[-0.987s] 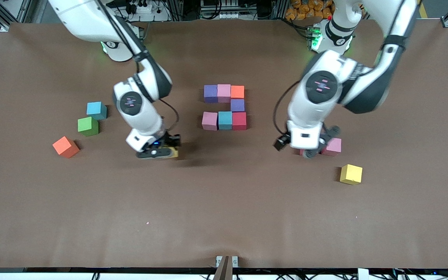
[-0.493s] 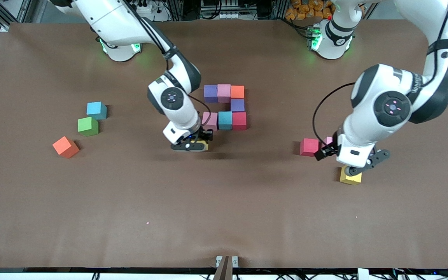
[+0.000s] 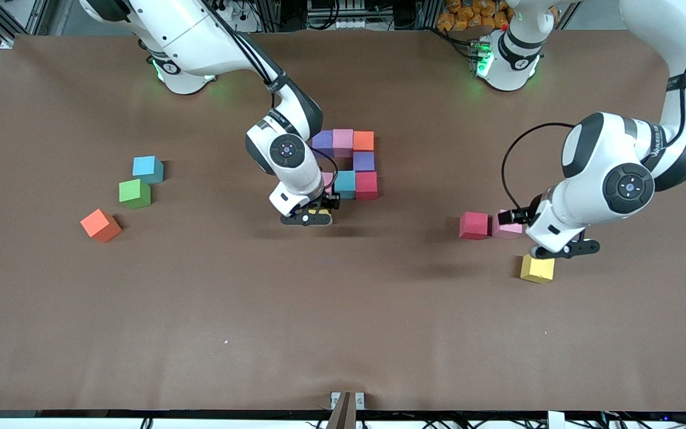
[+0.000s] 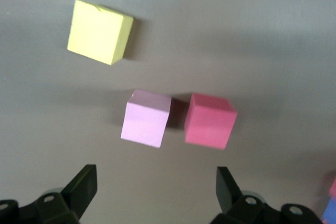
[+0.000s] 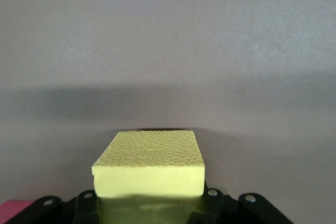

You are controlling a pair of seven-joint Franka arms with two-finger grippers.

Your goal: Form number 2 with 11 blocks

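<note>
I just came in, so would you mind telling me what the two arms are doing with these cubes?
They are building a digit 2 from coloured cubes; the partial figure sits mid-table with three rows laid. The right gripper holds a yellow cube just at the figure's nearer edge, below the pink end cube. The left gripper hangs open over another yellow cube, beside a pink cube and a red cube.

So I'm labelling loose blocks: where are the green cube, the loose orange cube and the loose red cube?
green cube (image 3: 134, 193), front view, top face.
loose orange cube (image 3: 100, 224), front view, top face.
loose red cube (image 3: 474, 225), front view, top face.
</note>
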